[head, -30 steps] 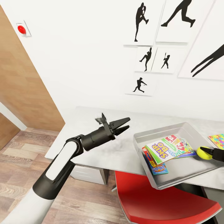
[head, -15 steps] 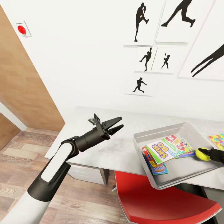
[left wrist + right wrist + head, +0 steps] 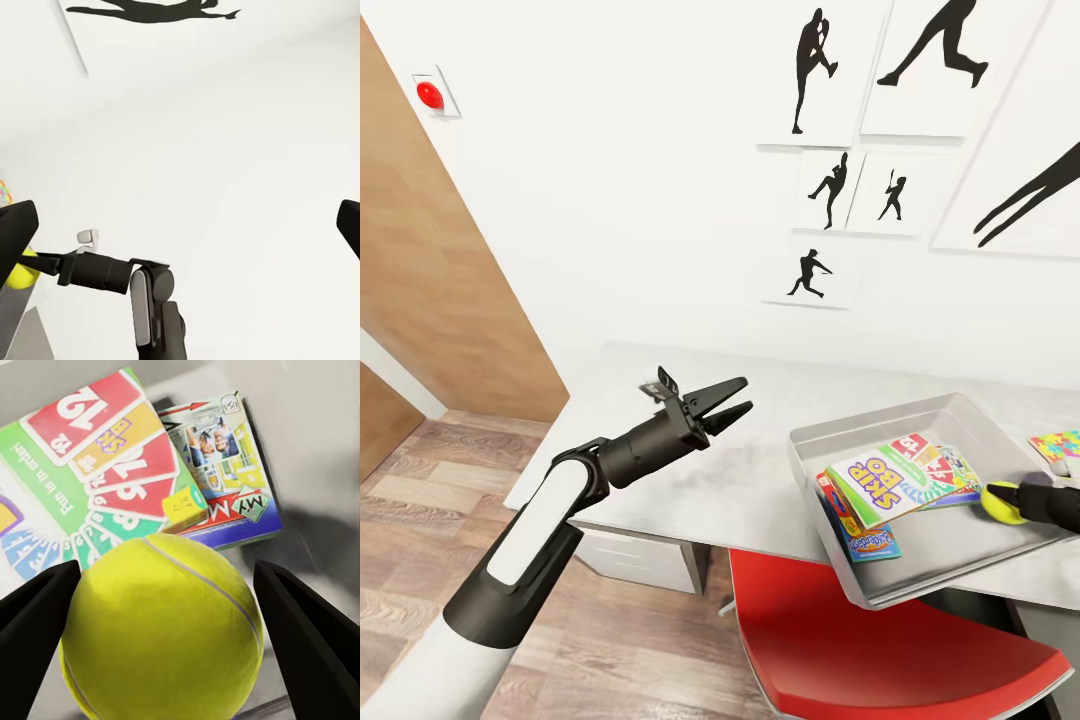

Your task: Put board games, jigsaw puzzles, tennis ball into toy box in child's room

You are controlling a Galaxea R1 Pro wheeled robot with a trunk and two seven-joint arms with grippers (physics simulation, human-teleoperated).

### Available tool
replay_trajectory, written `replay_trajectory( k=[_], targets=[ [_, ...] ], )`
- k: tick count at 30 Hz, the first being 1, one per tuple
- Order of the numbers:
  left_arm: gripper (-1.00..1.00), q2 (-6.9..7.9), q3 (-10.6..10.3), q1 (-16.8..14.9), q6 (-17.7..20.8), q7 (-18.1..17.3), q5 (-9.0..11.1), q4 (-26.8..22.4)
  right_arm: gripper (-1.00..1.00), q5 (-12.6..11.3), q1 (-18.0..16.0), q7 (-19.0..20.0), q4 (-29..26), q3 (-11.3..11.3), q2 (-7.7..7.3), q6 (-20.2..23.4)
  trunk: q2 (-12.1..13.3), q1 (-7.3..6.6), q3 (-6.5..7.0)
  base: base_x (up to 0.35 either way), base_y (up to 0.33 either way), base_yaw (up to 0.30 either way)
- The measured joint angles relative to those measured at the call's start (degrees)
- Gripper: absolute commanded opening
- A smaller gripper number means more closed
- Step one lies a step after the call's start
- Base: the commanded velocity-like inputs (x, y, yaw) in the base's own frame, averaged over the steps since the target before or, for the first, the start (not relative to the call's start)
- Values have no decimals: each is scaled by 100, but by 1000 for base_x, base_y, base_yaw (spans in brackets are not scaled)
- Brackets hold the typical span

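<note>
Head view is showing the right gripper (image 3: pixel 1010 500) clamping the tennis ball (image 3: pixel 1000 503) between its fingers, holding it over the right-hand rim of the toy box (image 3: pixel 920 590), just above the box's interior. The toy box is sitting on the grey table (image 3: pixel 740 480), turned at an angle so one corner is overhanging the table's near edge above the red chair (image 3: pixel 880 650). Inside the box, the Skip-Bo board game (image 3: pixel 890 480) is lying flat on top of the other games, its long axis running from the box's near-left toward its far-right, with its title reading across that line. A jigsaw puzzle (image 3: pixel 1057 446) is lying flat on the table just beyond the box's right side. Well to the left of the box, the left gripper (image 3: pixel 732 397) is hovering above the table, its fingers parted and empty, pointing toward the box. Right wrist view is looking down past the ball (image 3: pixel 161 634), seated between both dark fingers (image 3: pixel 304 637), onto the card-patterned game (image 3: pixel 97 472) and a smaller game box (image 3: pixel 221 465) lying beside it
</note>
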Motion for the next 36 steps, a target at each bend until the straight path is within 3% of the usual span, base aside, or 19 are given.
replay_trajectory(
  k=[17, 27, 36],
  targets=[
    [100, 10, 1, -1, 0, 13, 0, 0, -100, 98, -19, -15, 0, 211, 4, 1, 0, 0, 0, 0, 0, 0],
    [100, 11, 0, 1, 0, 25, 0, 0, -100, 496, -53, -25, -1, 484, 8, 1, 0, 0, 0, 0, 0, 0],
    [100, 8, -1, -2, 0, 28, 0, 0, -100, 703, -56, -26, -1, 606, 22, 2, 0, 0, 0, 0, 0, 0]
  ],
)
